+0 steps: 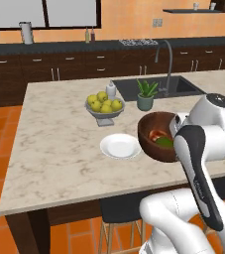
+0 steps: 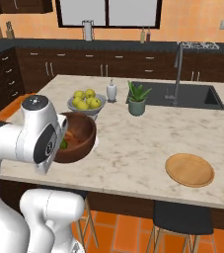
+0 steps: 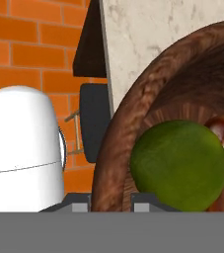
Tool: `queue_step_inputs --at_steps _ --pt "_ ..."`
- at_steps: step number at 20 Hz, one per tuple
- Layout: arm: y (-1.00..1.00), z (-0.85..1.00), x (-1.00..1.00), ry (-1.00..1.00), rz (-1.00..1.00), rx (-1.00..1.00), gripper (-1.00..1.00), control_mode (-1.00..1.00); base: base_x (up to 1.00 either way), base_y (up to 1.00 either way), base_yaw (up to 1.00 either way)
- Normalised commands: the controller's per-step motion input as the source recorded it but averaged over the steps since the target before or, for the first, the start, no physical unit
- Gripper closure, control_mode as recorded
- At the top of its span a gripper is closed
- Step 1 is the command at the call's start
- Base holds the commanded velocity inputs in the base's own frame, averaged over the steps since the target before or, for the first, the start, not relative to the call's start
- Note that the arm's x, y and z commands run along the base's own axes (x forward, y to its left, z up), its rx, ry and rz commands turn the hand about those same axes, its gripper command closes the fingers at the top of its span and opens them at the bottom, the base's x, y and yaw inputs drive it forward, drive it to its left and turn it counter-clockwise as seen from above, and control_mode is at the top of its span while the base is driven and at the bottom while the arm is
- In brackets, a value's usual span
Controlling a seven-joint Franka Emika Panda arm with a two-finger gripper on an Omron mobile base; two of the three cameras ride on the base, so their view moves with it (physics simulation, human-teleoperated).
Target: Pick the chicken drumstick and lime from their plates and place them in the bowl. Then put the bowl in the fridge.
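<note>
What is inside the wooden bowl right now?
In the bowl, the lime lies against the near wall, with the reddish chicken drumstick beside it. The drumstick's bone end and the bowl's bottom are covered.

The arm rises from the base, bends at the elbow and reaches forward at counter height. The hand [image 3: 111,201] is closed, its two fingertips [image 3: 79,201] clamped on the rim of the bowl [image 3: 128,128].

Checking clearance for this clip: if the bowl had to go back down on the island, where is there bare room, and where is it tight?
Bare marble lies left of the white plate toward the counter's end, and between the plant pot and the wooden plate. It is crowded around the fruit dish, small bottle and sink.
</note>
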Motion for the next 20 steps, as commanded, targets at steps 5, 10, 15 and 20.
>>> queue_step_inputs --at_steps 5,10,15,20 --pt "0.0 0.0 0.0 -0.13 -0.03 0.0 1.0 -1.0 0.0 0.0 0.0" --pt "0.0 0.0 0.0 0.0 0.0 0.0 1.0 -1.0 0.0 0.0 0.0" --pt "0.0 0.0 0.0 0.0 0.0 0.0 1.0 1.0 0.0 0.0 0.0" --pt "0.0 0.0 0.0 0.0 0.0 0.0 1.0 1.0 -0.29 0.0 -0.13"
